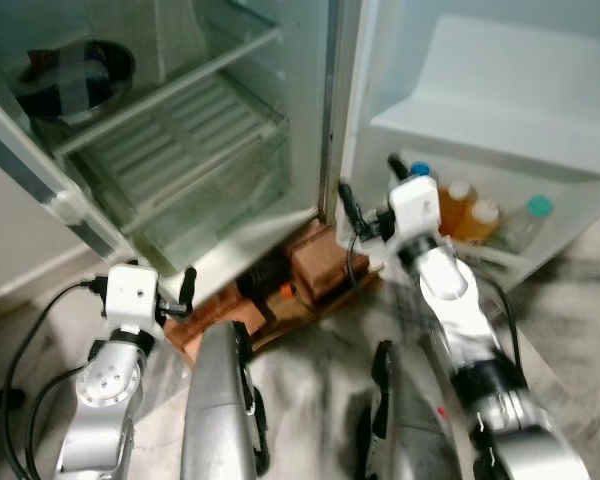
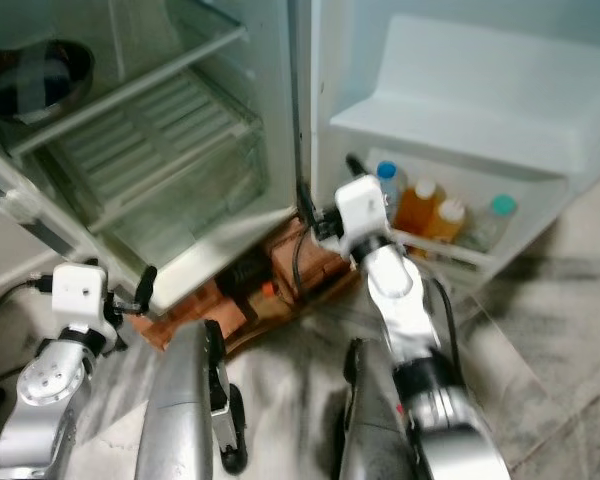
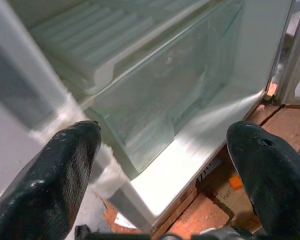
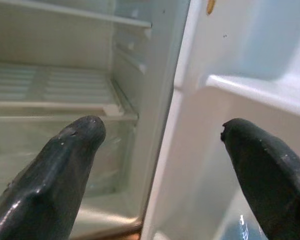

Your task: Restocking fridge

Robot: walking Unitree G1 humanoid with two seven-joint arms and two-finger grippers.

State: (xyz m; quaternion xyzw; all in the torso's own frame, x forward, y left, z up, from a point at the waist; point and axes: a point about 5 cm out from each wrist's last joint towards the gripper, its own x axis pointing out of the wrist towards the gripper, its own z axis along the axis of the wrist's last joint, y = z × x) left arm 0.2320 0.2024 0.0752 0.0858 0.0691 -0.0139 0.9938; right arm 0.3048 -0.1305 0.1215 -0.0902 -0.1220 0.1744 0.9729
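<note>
The fridge stands open before me. Its clear crisper drawer (image 1: 215, 190) and ribbed cover shelf (image 1: 175, 125) hold nothing that I can see. The door shelf (image 1: 505, 262) on the right holds several bottles: a blue-capped one (image 1: 420, 171), two orange juice bottles (image 1: 458, 206) and a clear teal-capped one (image 1: 531, 221). My right gripper (image 1: 370, 185) is raised at the hinge side of the door, just left of the bottles, open and empty (image 4: 160, 135). My left gripper (image 1: 187, 286) is low at the fridge's bottom left corner, open and empty (image 3: 165, 145).
A dark bowl (image 1: 75, 78) sits on the upper left shelf. Reddish bricks and boards (image 1: 315, 262) lie under the fridge's front edge. Black cables (image 1: 25, 350) trail at the left. The floor is pale marble (image 1: 570, 330).
</note>
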